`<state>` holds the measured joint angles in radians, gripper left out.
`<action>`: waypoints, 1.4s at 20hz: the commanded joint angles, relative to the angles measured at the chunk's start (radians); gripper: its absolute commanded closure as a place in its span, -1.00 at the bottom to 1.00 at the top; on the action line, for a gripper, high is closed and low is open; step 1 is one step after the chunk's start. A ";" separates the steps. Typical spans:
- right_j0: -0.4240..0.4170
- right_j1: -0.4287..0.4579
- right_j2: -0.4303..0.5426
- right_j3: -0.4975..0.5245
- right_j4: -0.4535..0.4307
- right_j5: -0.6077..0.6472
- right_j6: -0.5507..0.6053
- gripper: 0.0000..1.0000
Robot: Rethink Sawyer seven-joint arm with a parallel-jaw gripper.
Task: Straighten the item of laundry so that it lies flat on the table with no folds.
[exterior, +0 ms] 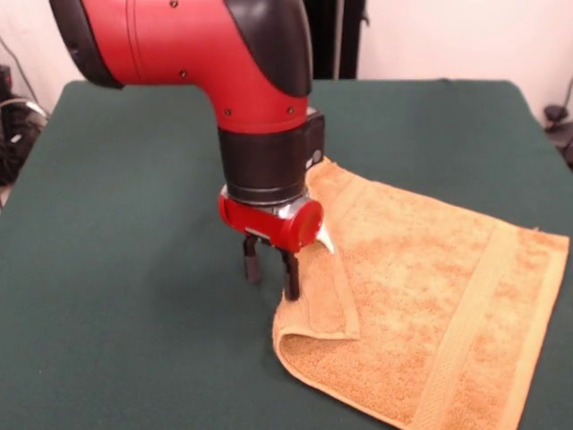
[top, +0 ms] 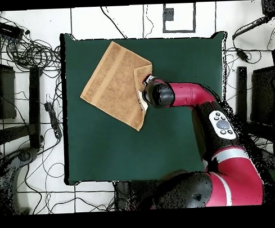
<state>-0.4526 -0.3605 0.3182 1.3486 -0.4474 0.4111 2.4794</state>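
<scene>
Towel (exterior: 430,313) lies on the table (exterior: 116,269), toward the picture's right and near edge in the front view; in the overhead view it sits up near the table's far edge from the robot's base, turned diamond-wise to the table's sides; most of the cloth is flat, one band stripe running parallel to its right-hand edge in the front view

One fault remains: the left edge is doubled over onto the body of the cloth, making a narrow flap (exterior: 324,300) whose long axis runs from the rounded fold at the near-left corner back toward the arm; a small white tag (exterior: 324,240) shows at the flap's upper end, just under the red wrist

Gripper (exterior: 271,266) hangs at that folded edge; two dark fingers (exterior: 290,276) point straight down, spread with a plain gap between them, nothing held; picture-right finger looks to stand at the flap's outer margin, picture-left finger over bare green felt; contact with cloth or table cannot be told from here

Relation that matters: the flap lies to the picture's right of the fingers in the front view, and its free edge faces further right, over the towel; judged so, the flap has to come back toward picture-left, across the fold line and out onto open felt; the fingers sit on the side the cloth must travel to, not on the free edge; a reach across the flap would seem needed before any pinch
</scene>
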 commanded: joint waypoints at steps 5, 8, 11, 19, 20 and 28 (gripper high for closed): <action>0.138 -0.240 -0.038 0.049 0.085 0.303 -0.001 -1.00; 0.144 -0.264 -0.039 0.020 0.101 0.380 -0.024 -1.00; 0.122 -0.248 0.014 0.052 0.142 0.333 -0.005 -1.00; 0.121 -0.032 0.036 0.061 0.157 0.073 0.060 -1.00; 0.125 -0.024 0.031 0.060 0.158 0.056 0.067 -1.00; 0.161 -0.005 -0.006 0.064 0.180 -0.021 0.117 -1.00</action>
<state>-0.3509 -0.4550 0.2823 1.3450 -0.3213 0.4244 2.4794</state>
